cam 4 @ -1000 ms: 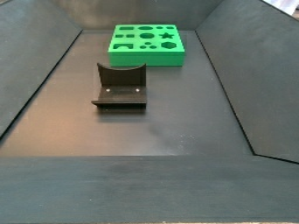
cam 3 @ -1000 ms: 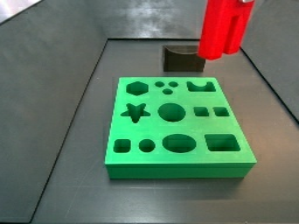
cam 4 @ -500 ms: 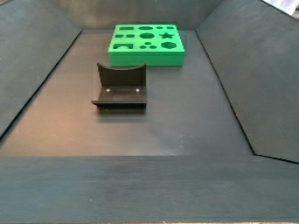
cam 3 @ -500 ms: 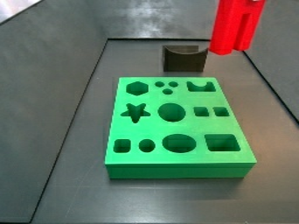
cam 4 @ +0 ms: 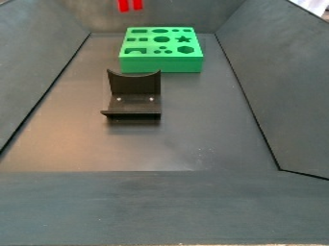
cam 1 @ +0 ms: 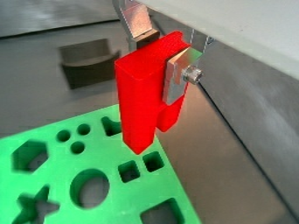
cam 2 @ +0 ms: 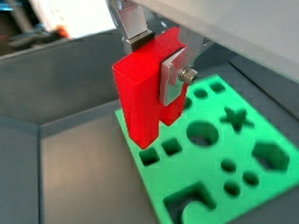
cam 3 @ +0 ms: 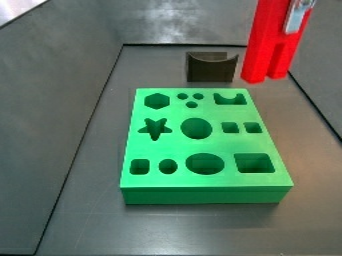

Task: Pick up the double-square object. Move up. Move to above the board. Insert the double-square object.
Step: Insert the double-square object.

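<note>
The double-square object [cam 3: 273, 40] is a glossy red peg hanging upright high over the floor, near the far right corner of the board [cam 3: 201, 140]. My gripper [cam 1: 162, 59] is shut on the peg's upper part, with silver fingers [cam 1: 177, 77] on two opposite sides. In both wrist views the peg [cam 2: 146, 87] has its lower end well above the green board [cam 2: 228, 153], by the edge near the small square cut-outs. In a side view only the peg's lower end [cam 4: 129, 5] shows at the upper edge, high above the board [cam 4: 161, 48].
The dark fixture [cam 3: 210, 66] stands on the floor behind the board; it also shows in a side view [cam 4: 131, 94] and in a wrist view [cam 1: 87, 63]. Sloping dark walls [cam 4: 45, 86] enclose the floor.
The gripper with the red peg has moved to the right and then a little lower in a side view. The peg's lower end has come into the other side view.
</note>
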Motion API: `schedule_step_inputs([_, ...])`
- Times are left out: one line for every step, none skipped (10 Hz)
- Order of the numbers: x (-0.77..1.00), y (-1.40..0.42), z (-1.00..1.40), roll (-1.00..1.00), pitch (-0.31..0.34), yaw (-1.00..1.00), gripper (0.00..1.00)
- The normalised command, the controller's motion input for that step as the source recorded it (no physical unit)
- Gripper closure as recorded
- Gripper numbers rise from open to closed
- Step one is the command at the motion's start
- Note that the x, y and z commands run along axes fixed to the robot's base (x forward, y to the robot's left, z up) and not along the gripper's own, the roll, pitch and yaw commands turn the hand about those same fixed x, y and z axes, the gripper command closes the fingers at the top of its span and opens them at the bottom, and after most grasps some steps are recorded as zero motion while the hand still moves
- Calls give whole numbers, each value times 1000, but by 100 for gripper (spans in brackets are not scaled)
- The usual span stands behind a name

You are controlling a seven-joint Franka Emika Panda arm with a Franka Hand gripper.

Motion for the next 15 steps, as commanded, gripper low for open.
schedule_step_inputs([-26,0,-397,113,0,-1000,100])
schedule_step_inputs([-63,0,-374,106,9,-1000,100])
schedule_step_inputs([-63,0,-406,89,10,-1000,100])
schedule_step_inputs([-189,0,-266,0,3,-800,100])
schedule_step_inputs([0,0,-20,0,0,0,100])
schedule_step_inputs([-43,-17,-97,0,-7,0,100])
schedule_step_inputs([-66,-46,-137,9,-20,0,100])
schedule_step_inputs([-51,-69,-169,11,-40,0,100])
schedule_step_inputs([-54,-77,-174,19,-39,0,100])
schedule_step_inputs([-63,-86,-197,34,-31,0,100])
schedule_step_inputs([-106,-117,-260,51,-49,0,100])
schedule_step_inputs([-86,-177,-323,69,-50,6,100])
schedule_step_inputs([-94,-200,-351,77,-59,20,100])
schedule_step_inputs([-80,-189,-366,71,-59,14,100])
schedule_step_inputs([0,-77,-331,79,0,57,100])
